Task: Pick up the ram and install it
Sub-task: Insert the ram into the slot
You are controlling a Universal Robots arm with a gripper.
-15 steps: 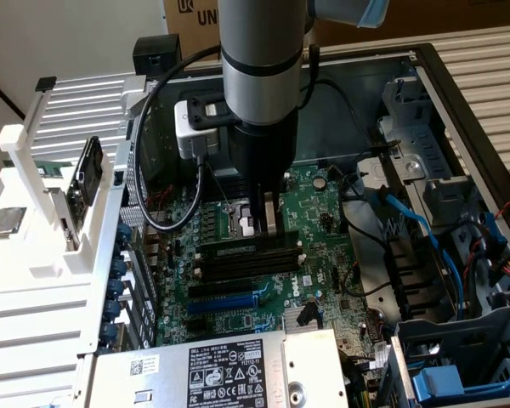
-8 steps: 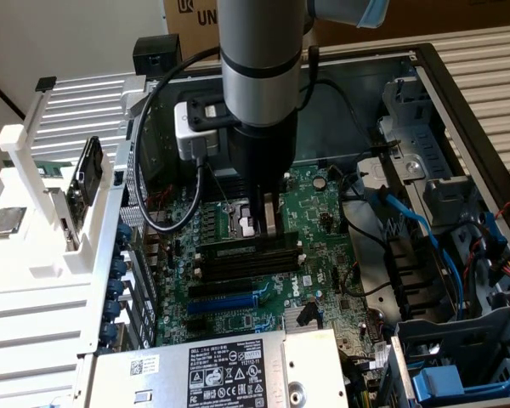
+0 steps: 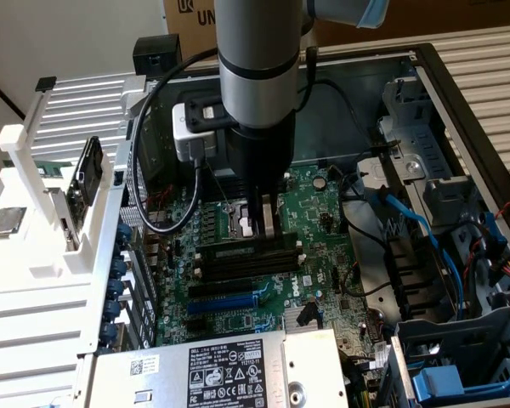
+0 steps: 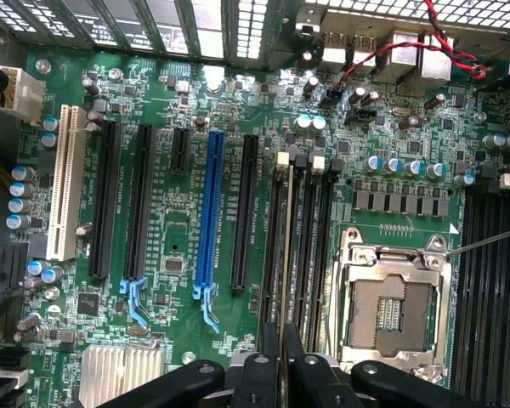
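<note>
At the bottom of the exterior frame lies the power supply [image 3: 153,365]. Beyond it is the blue expansion slot [image 3: 229,301], then the black memory slots [image 3: 246,259] at mid-frame. There the gripper [image 3: 268,223] stands clamped on the ram [image 4: 282,255]. In the wrist view the ram runs edge-on along one slot, beside the CPU socket [image 4: 389,297]. Whether it is seated cannot be told. Doing this well likely means keeping the stick parallel to the slot with its ends level, the white end clips [image 4: 317,161] open, and pressing straight down without twisting.
</note>
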